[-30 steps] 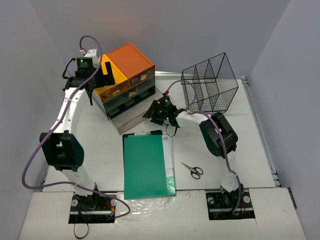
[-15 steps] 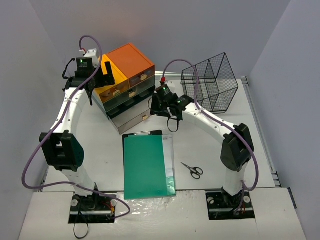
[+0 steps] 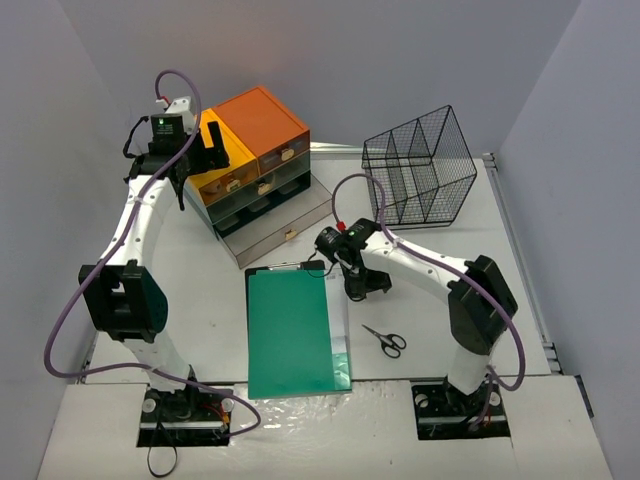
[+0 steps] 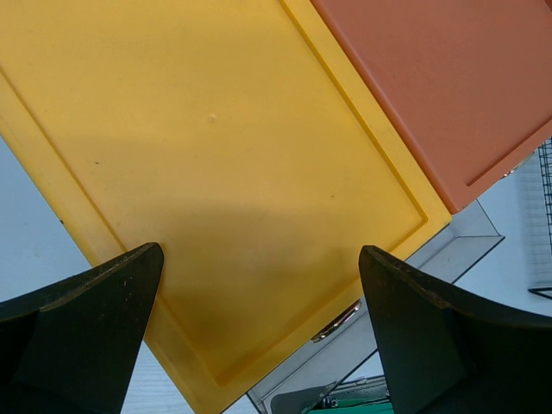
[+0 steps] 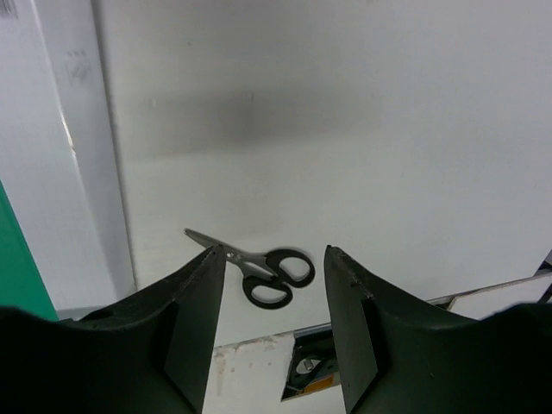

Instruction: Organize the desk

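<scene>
The desk (image 3: 500, 280) is a white tabletop; it fills the right wrist view as the desk (image 5: 345, 129). My right gripper (image 3: 367, 286) hangs above it, just right of a green clipboard (image 3: 292, 335). Its jaws stand open and empty. Black-handled scissors (image 3: 386, 341) lie flat a little nearer the arm bases. In the right wrist view the scissors (image 5: 259, 272) show below and between the fingers of the right gripper (image 5: 274, 252). My left gripper (image 3: 212, 145) is wide open over the yellow-topped drawer stack (image 3: 228, 160), seen in the left wrist view as the left gripper (image 4: 260, 252).
An orange-topped drawer stack (image 3: 262, 118) stands beside the yellow one, and the bottom grey drawer (image 3: 280, 228) is pulled out. A black wire basket (image 3: 420, 165) sits at the back right. White paper (image 3: 342, 310) pokes out under the clipboard. A metal rail (image 3: 525, 270) lines the right edge.
My right arm has swung back from the drawer unit to a spot over the desk beside the clipboard, facing the scissors. Its jaws narrowed slightly. The left arm has not moved.
</scene>
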You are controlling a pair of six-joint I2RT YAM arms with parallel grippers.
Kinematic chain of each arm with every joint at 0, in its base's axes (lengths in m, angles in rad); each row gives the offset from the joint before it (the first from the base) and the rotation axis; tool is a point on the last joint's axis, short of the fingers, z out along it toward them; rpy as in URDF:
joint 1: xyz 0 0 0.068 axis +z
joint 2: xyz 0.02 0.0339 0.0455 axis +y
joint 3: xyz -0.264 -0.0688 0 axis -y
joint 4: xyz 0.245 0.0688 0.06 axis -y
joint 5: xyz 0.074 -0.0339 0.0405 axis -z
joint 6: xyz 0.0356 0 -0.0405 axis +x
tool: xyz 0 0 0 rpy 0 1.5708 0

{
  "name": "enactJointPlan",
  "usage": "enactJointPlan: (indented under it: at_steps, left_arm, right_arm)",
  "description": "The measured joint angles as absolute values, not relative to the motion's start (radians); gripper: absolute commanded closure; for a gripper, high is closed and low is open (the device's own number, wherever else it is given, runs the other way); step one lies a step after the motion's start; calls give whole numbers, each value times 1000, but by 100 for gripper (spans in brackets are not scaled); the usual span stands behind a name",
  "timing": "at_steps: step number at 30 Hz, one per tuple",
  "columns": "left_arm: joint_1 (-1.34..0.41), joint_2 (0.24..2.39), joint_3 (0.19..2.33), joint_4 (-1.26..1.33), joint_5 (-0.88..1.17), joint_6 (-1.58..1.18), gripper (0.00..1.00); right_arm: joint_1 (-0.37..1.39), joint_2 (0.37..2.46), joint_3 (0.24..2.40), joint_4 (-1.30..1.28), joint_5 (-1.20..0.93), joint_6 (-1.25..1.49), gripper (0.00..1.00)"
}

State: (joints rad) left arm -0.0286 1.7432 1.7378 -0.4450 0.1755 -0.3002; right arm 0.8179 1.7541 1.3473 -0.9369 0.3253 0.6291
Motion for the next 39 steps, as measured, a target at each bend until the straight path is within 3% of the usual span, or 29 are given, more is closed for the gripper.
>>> enactJointPlan:
  at_steps: [14, 23, 39]
  left_arm:
    - [-28, 1746, 1738, -441, 179, -299, 3]
    - [-33, 1749, 1741, -440, 178, -296, 3]
    - [-43, 1751, 1746, -447, 160, -289, 3]
  right_arm:
    - [909, 1354, 984, -858, 270, 892, 56]
    - [1051, 1324, 798, -790, 245, 1066, 56]
    - [1056, 1257, 670, -735, 310, 1248, 55]
